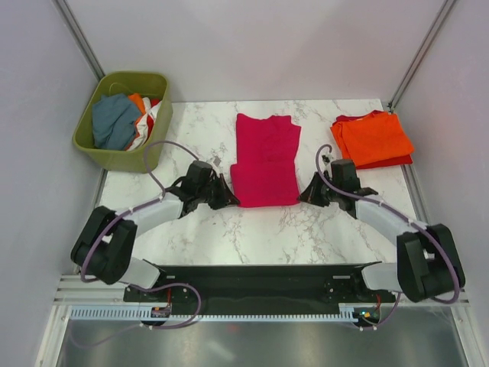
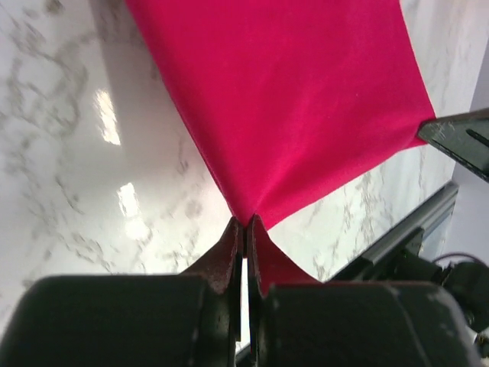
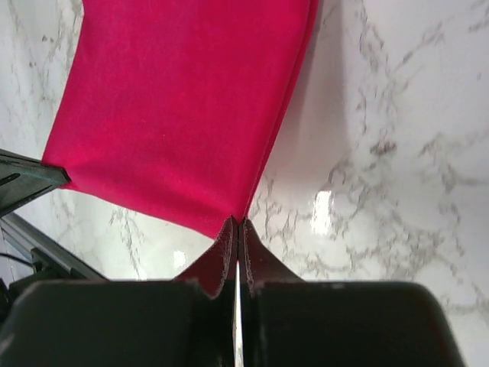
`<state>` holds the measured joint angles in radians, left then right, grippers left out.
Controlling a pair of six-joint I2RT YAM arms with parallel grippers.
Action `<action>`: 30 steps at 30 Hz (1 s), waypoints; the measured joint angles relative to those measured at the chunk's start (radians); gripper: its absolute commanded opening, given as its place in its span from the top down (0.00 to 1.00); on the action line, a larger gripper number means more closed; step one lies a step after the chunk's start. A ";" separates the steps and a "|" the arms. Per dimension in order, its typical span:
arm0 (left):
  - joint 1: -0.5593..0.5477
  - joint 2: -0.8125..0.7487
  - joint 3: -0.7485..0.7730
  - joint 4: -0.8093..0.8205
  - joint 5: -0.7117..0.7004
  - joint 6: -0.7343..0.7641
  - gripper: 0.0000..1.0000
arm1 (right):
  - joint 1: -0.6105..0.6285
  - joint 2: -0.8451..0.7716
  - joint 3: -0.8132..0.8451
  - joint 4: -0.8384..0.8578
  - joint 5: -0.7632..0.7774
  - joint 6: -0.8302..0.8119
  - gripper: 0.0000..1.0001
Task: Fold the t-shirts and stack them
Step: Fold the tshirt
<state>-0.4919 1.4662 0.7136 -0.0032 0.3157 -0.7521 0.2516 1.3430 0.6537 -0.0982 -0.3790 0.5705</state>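
Nearest to us, our left fingers point(image 2: 228, 256) are clenched tight on the near left corner of the pink shirt point(image 2: 290, 99), the cloth pinched to a point right between the tips. Same story on the other side: our right fingers point(image 3: 220, 260) are squeezed together on the near right corner, with the cloth drawn into a little peak there. Between the two pairs of fingers the shirt's near hem runs straight across, and the marble table point(image 1: 252, 229) shows on either side. Beyond the fingertips the pink shirt stretches away from us, lying as a tall folded rectangle in the middle of the table. Farther out, beyond and outside our right fingers, an orange shirt point(image 1: 372, 136) sits folded on top of a red shirt point(image 1: 391, 162), whose edge peeks out beneath it. Farthest off, beyond and outside our left fingers, a green basket point(image 1: 114, 159) stands by the table's far corner, with blue-grey cloth point(image 1: 113, 122) and other clothes heaped inside.
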 measured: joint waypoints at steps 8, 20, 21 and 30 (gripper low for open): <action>-0.129 -0.287 -0.109 -0.085 -0.002 -0.002 0.98 | 0.002 -0.344 -0.116 -0.148 -0.017 -0.011 1.00; -0.197 -0.472 -0.163 -0.174 0.025 -0.039 0.98 | 0.002 -0.615 -0.113 -0.335 -0.040 0.002 1.00; -0.195 -0.473 -0.150 -0.187 0.026 -0.039 0.98 | 0.002 -0.611 -0.101 -0.341 -0.038 0.001 1.00; -0.114 -0.377 0.026 -0.245 0.027 -0.022 0.98 | 0.003 -0.424 0.088 -0.358 0.034 -0.018 1.00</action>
<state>-0.6064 1.0897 0.7391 -0.2485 0.3431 -0.7742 0.2543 0.9192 0.7414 -0.4564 -0.3447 0.5529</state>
